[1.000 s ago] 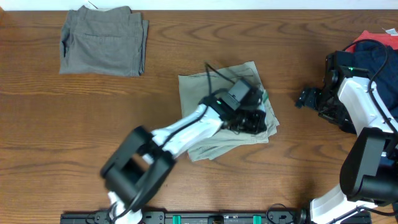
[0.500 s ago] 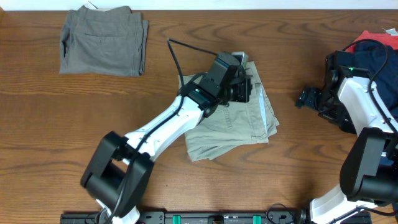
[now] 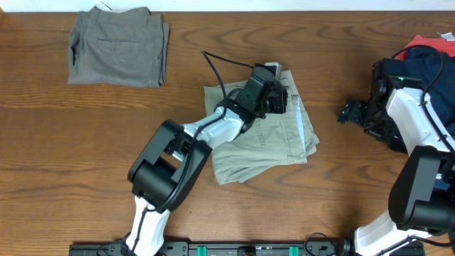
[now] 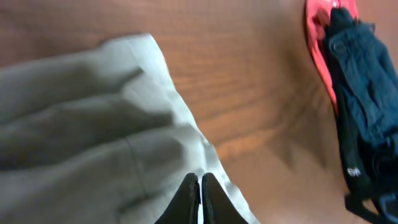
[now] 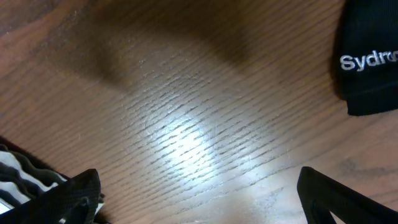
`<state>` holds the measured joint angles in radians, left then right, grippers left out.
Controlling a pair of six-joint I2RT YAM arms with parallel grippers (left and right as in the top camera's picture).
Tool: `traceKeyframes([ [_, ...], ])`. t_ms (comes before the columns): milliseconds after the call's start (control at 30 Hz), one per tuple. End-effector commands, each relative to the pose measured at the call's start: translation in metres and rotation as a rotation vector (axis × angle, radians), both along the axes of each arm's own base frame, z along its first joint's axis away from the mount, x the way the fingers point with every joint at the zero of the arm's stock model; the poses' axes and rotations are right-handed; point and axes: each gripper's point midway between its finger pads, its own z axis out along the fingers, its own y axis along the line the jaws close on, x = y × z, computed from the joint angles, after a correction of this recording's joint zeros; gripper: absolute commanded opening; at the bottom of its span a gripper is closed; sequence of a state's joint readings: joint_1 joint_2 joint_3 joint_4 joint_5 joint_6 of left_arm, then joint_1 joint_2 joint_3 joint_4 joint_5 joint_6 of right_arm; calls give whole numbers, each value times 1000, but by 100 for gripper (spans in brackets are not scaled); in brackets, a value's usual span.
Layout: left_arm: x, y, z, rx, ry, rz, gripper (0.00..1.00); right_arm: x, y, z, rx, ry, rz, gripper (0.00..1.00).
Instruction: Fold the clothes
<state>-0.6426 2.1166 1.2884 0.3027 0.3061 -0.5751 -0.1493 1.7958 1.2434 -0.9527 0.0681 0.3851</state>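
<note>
The khaki-beige trousers (image 3: 259, 146) lie folded in a rough square at the table's middle. My left gripper (image 3: 279, 99) hovers over their far right corner, shut with nothing visibly between its fingertips (image 4: 200, 186). In the left wrist view the pale cloth (image 4: 93, 124) fills the left side, its edge running just under the tips. Grey-olive trousers (image 3: 117, 46) lie folded at the far left. Red (image 4: 317, 43) and navy (image 4: 364, 93) garments are heaped at the right edge (image 3: 426, 53). My right gripper (image 3: 348, 112) stands wide open over bare wood (image 5: 199, 205), beside that heap.
The wooden table (image 3: 85, 156) carries everything. A black piece with white lettering (image 5: 370, 62) shows at the top right of the right wrist view. The left arm's black cable (image 3: 217, 67) loops above the khaki trousers.
My left gripper has moved from the khaki trousers' near right part up to their far right corner, staying shut. The right arm has not moved.
</note>
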Motion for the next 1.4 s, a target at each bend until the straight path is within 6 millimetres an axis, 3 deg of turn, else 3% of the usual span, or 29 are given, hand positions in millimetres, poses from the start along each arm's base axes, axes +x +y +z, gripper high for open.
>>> traceKeyframes([
  [0, 15, 8, -6, -6, -17, 41, 6, 4, -3, 9, -14, -27, -3, 99],
  [433, 29, 1, -24, -42, -76, 69, 6, 4, -3, 9, -14, -27, -3, 99],
  [600, 24, 4, -59, -18, -9, 90, 6, 4, -3, 9, -14, -27, -3, 99],
  [767, 22, 7, -74, 1, 15, 90, 7, 4, -3, 9, -14, -27, -3, 99],
  [967, 34, -5, -45, -49, -38, 79, 6, 4, -3, 9, -14, -27, -3, 99],
  [1200, 36, -21, 24, -146, -109, 15, 8, 4, -3, 9, -14, -27, -3, 99],
  [1300, 28, -19, 39, -134, -86, 6, 8, 4, -3, 9, -14, -27, -3, 99],
  [1367, 19, -18, 36, -110, -42, -7, 8, 4, -3, 9, -14, -27, -3, 99],
])
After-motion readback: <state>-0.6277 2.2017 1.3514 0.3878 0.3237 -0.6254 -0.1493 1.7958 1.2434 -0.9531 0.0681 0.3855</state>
